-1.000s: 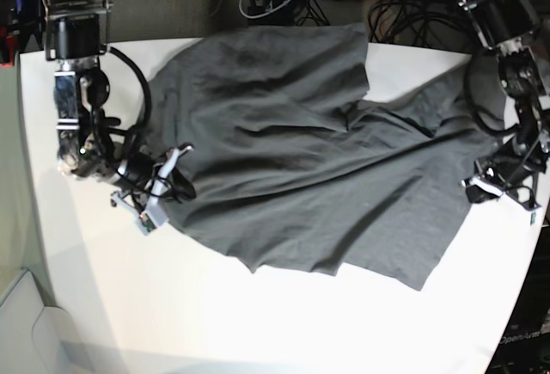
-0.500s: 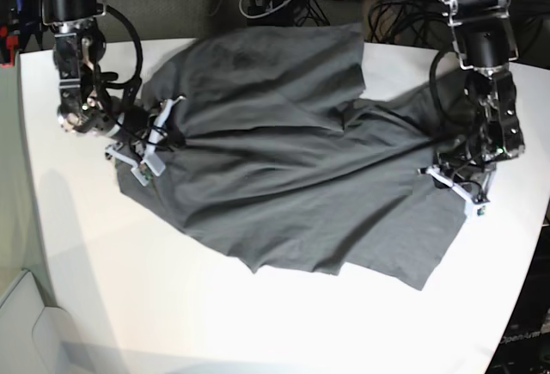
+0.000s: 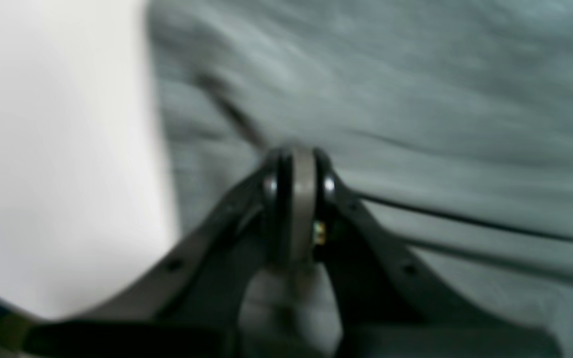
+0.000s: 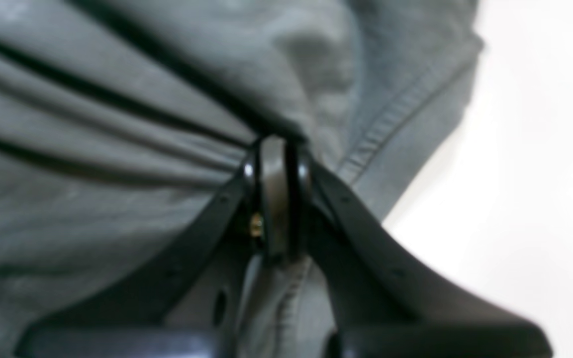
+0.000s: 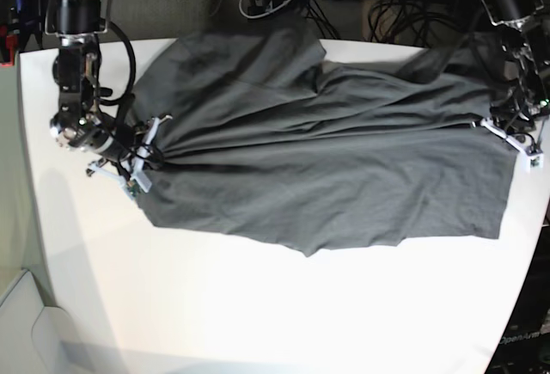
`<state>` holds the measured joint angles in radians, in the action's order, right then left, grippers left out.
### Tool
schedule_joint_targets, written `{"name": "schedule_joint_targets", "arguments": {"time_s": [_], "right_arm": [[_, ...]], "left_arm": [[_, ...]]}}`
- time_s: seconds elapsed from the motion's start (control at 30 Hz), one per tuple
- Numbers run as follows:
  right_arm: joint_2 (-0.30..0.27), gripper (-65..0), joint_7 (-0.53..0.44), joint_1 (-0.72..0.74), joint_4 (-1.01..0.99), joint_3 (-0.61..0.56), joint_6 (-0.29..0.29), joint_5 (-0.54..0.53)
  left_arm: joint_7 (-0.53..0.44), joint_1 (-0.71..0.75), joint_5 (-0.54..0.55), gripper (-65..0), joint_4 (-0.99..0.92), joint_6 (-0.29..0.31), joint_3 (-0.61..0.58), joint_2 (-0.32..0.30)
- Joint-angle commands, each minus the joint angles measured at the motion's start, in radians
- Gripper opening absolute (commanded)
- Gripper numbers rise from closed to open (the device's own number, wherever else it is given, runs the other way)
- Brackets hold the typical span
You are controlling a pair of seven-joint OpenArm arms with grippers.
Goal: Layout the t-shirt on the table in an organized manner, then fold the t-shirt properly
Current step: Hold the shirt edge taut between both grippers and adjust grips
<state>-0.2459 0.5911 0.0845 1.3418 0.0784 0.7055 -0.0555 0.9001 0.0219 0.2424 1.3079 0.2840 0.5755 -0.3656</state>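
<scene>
Shirt (image 5: 326, 168) lies stretched across the table (image 5: 258, 314), pulled taut between two grips with creases running 9 to 3 o'clock. Right gripper (image 5: 148, 152), at the cloth's 9 o'clock edge, is clenched on a pinch of fabric (image 4: 279, 149), a stitched hem just beside it. Left gripper (image 5: 514, 133), at 3 o'clock, is likewise clamped on the shirt (image 3: 299, 164). Bare table spreads toward 6 o'clock.

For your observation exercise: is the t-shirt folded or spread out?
Spread out, not folded: the t-shirt lies stretched wide across the table, with creases fanning from the right claw and left claw.
</scene>
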Motion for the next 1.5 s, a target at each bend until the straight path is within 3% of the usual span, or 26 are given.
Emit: {"name": "schedule_joint_targets", "arguments": {"time_s": [0.0,0.13,0.3,0.43,0.5,0.57,0.8,0.93,1.1,1.33,1.47], "right_arm": [[-0.008,-61.3,-0.012,0.022,0.032,0.008,-0.007,-0.002],[0.007,-61.2,-0.012,0.025,0.094,0.007,-0.007,-0.002],[0.012,-60.4,0.033,-0.039,0.256,0.007,-0.007,-0.002],[0.012,-51.3,0.086,-0.113,0.35,0.007,-0.007,-0.002],[0.012,-45.0,0.091,-0.148,0.371,0.004,-0.007,-0.004],[0.013,-39.1,0.082,-0.177,0.376,0.002,-0.007,-0.004],[0.02,-28.0,0.086,-0.16,0.31,0.007,-0.007,-0.002],[0.02,-26.3,0.089,-0.107,0.218,0.007,-0.007,-0.002],[0.015,-26.3,0.083,-0.093,0.161,0.002,-0.007,-0.002],[0.016,-26.3,0.089,-0.096,0.155,0.001,-0.007,-0.002],[0.02,-26.2,0.086,-0.104,0.152,-0.004,-0.007,-0.002]], "left_arm": [[-0.016,-0.018,0.008,-61.0,0.04,-0.001,0.007,-0.01],[0.02,-0.053,0.007,-61.0,0.124,-0.001,0.011,0.024],[0.265,-0.049,0.002,-60.8,0.361,-0.001,0.013,0.033],[0.344,0.04,-0.002,-60.6,0.476,-0.001,0.013,0.027],[0.34,0.099,0.005,-60.4,0.51,0.001,0.011,0.024],[0.339,0.154,0.007,-55.0,0.53,0.001,0.007,0.01],[0.227,0.192,-0.004,-17.1,0.52,0.001,0.011,0.017],[0.153,0.141,-0.004,-3.4,0.382,-0.001,0.007,0.017],[0.129,0.075,-0.005,-1.8,0.167,-0.001,0.007,0.006],[0.126,0.062,-0.059,-1.8,0.034,-0.001,0.007,0.009],[0.07,0.052,-0.097,-1.9,-0.012,-0.001,-0.009,0.026]]}}
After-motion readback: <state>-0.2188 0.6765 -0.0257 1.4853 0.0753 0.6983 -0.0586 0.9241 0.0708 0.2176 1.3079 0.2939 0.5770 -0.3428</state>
